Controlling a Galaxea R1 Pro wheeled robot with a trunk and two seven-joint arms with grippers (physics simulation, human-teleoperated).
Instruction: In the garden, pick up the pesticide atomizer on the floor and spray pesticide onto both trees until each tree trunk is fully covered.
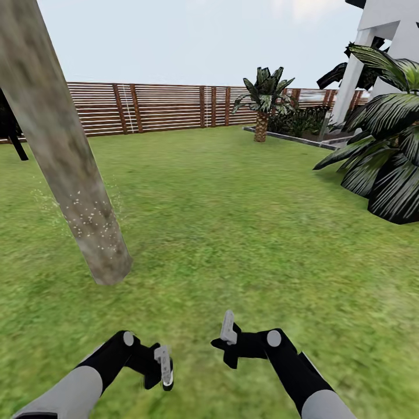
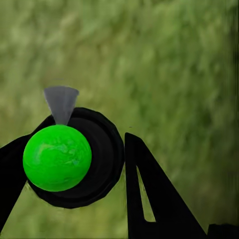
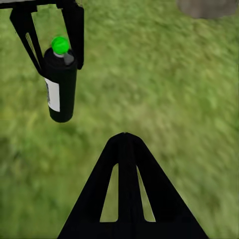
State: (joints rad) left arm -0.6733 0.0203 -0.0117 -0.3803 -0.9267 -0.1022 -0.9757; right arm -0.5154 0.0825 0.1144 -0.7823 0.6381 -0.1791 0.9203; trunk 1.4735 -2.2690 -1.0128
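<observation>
Clamped on the pesticide atomizer point(image 2: 69, 159), the left gripper point(image 2: 74, 164), one black finger point(image 2: 149, 199) on either side of the dark bottle. Seen end-on from the left wrist: a bright green ball cap point(image 2: 57, 158) on top, a grey nozzle cone point(image 2: 61, 103) jutting from beside it. In the right wrist view, the same bottle point(image 3: 60, 84) hanging between the left gripper's two fingers point(image 3: 74, 30), a white label point(image 3: 53, 95) on its side, green cap toward the fingers, base toward the grass; long axis roughly in line with the fingers. Right gripper point(image 3: 125, 137) pressed together tip to tip, fingers meeting in a single point, nothing between them.

From the head, both black forearms low over the lawn point(image 1: 233, 221), left gripper point(image 1: 163, 366) and right gripper point(image 1: 228, 329) close together, apart from each other. Ahead and to the left, well beyond the left gripper, a thick mottled grey-brown tree trunk point(image 1: 58, 145), leaning in frame, pale pesticide specks point(image 1: 87, 218) dotting its lower bark near the base. Open grass between grippers and trunk, nothing in the way. Farther off, a brown slatted fence point(image 1: 169, 107), a short palm point(image 1: 263, 99), dark broad-leaved plants point(image 1: 384, 163) at right beside a white structure point(image 1: 384, 41).
</observation>
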